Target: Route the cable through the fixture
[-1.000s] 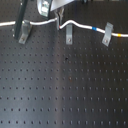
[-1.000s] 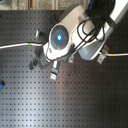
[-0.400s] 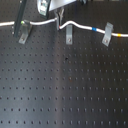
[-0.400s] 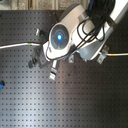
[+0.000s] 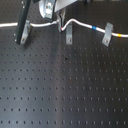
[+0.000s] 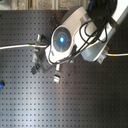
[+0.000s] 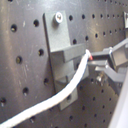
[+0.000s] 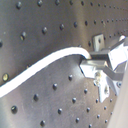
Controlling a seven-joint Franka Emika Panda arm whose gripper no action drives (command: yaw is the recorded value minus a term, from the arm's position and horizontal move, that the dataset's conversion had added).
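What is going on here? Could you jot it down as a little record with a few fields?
Surface: black perforated board
Cable: white cable with a blue band and a yellow band, running across the board's far side in the first exterior view
Fixtures: three grey upright clips
Gripper: gripper holding the cable beside a clip, as the first wrist view shows
Routing: cannot tell whether the cable sits inside the clip's slot

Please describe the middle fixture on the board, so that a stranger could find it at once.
In the first exterior view, look at the black perforated board and follow the white cable across its top. Three grey clips stand along it; the middle fixture is just to the right of the gripper's fingers, unlike its two neighbours.
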